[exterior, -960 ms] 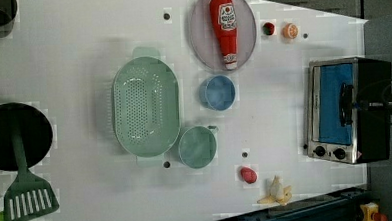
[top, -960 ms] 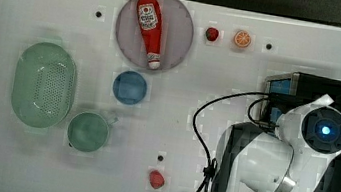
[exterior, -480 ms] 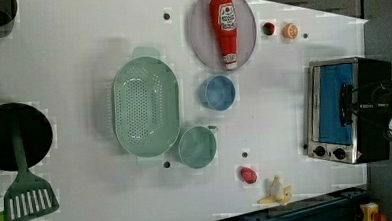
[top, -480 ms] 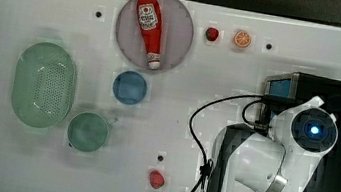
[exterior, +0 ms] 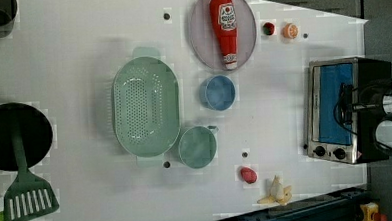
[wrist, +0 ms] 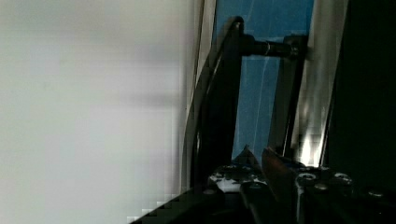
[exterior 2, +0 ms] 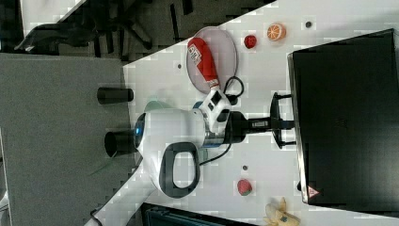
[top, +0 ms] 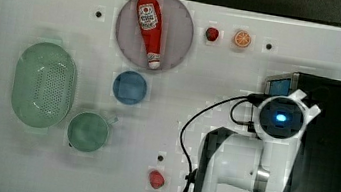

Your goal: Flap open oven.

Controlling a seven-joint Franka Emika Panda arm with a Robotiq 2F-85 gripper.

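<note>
- My gripper (exterior 2: 282, 126) is reaching toward the oven (exterior 2: 348, 117) front; in the right view its two fingers (exterior 2: 278, 100) are standing spread apart, tips at the front edge of the oven.
- In the wrist view, the dark bar handle (wrist: 224, 93) is lying just beyond my fingers, in front of the blue door (wrist: 261, 84); I cannot tell whether contact exists.
- The oven is sitting at the top view's right on the white table (top: 47, 169), door shut.
- Farther off, a ketchup bottle (top: 150, 27) is resting on a plate (top: 180, 31).
</note>
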